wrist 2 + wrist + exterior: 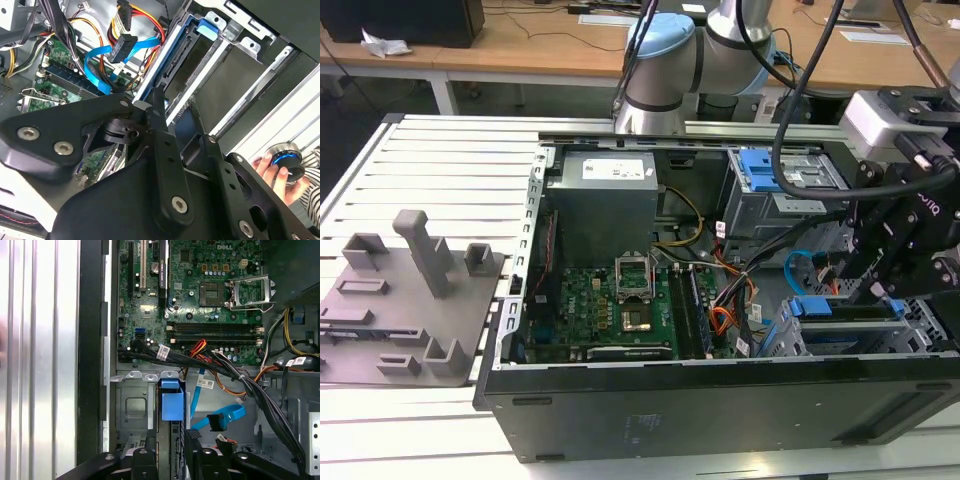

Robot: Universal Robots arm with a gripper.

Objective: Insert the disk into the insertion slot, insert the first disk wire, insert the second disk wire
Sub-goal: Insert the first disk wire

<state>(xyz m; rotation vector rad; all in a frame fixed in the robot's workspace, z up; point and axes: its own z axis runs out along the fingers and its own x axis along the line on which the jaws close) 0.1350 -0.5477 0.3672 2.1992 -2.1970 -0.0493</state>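
Observation:
The disk point(175, 440) stands on edge in its bright blue caddy point(172, 400), set into the silver-grey insertion slot point(132, 410). My gripper point(172, 460) is part open at the disk's near end, one black finger on each side. In the exterior view the gripper point(885, 295) hangs over the case's right corner, above the disk point(840, 312) and the slot point(790, 345). The second disk wire point(227, 415), a light-blue flat cable with a black connector, lies loose beside the slot. It also shows in the second wrist view point(97, 62). I cannot tell which lead is the first disk wire.
A grey cage with a blue latch point(760, 170) sits behind the slot. Bundled black, orange and yellow cables point(240, 375) cross between the motherboard point(610, 300) and the slot. A person's hand point(280, 172) rests on a round knob outside the case. A grey fixture plate point(400, 300) lies at the exterior view's left.

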